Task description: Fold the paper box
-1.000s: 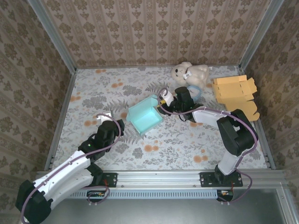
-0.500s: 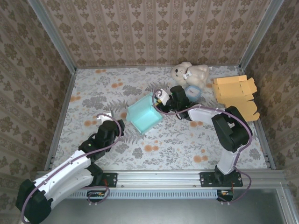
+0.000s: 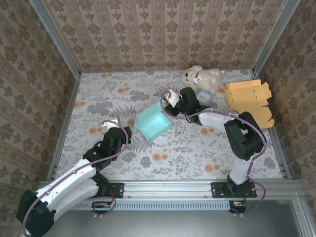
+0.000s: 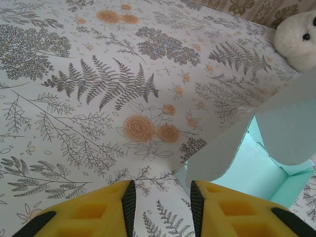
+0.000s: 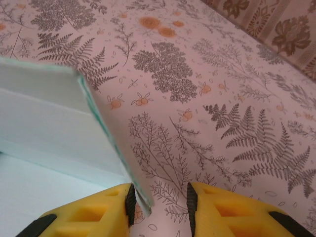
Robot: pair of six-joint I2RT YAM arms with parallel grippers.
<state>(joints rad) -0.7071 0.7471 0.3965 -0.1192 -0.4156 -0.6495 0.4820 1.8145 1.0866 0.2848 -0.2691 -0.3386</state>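
Straddling a thin wall edge of the teal paper box, right gripper narrowly parted, not clamped on it, left gripper narrowly parted around nothing, box corner just ahead, slightly to its right.

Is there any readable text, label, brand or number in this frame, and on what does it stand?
No text can be read.
The teal paper box is plain.
The orange cardboard sheets show no print.
The plush bear has no legible tag.
The table cover carries only a floral pattern.
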